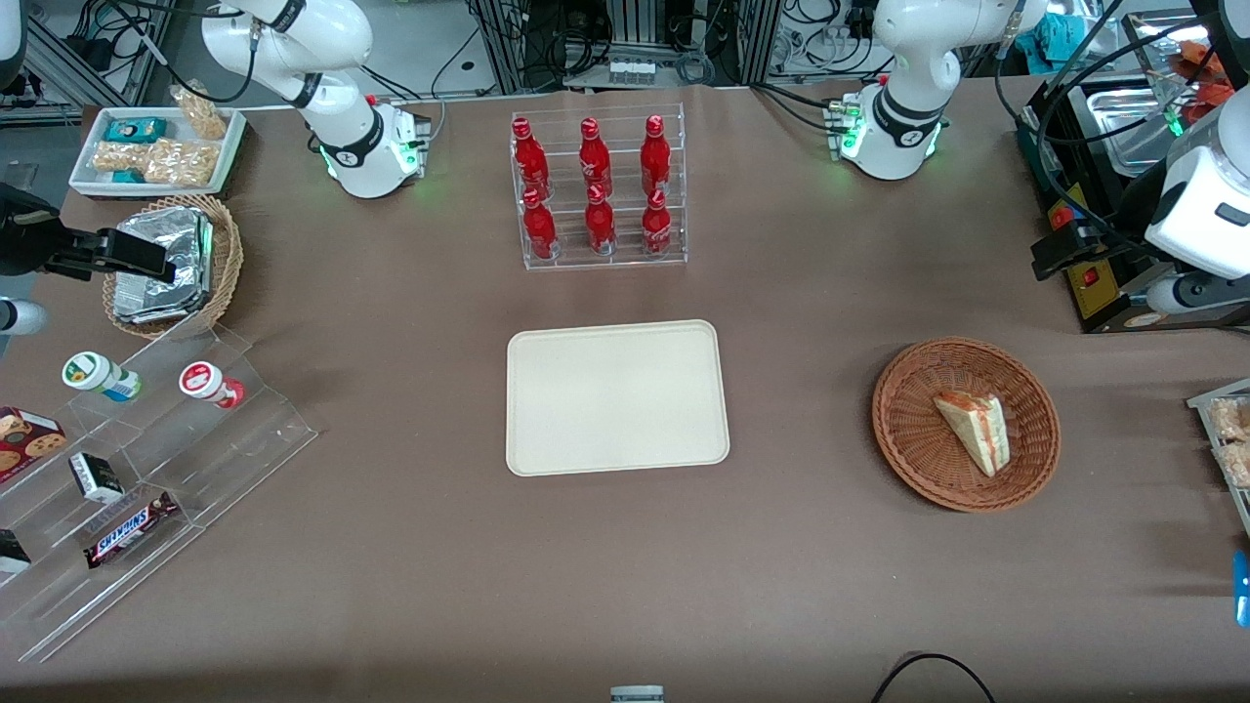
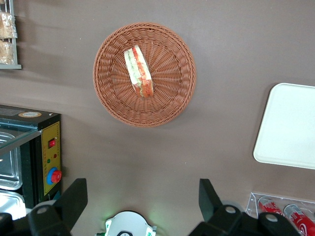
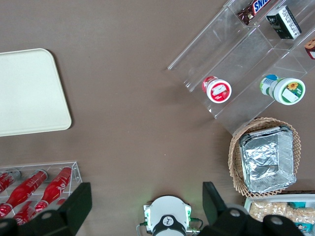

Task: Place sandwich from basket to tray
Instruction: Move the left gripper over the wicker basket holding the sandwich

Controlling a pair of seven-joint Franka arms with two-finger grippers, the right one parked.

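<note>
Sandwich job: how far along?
Nothing done yet. The sandwich lies in the basket and the tray is bare. The gripper is open, high above the table toward the working arm's end, holding nothing. Left: descend, grasp, carry to tray, release.

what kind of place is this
Likely a robotics lab staged as a snack counter: sandwich in a basket, rack of red bottles, cable racks at the back. The gripper hovers open above the table.
</note>
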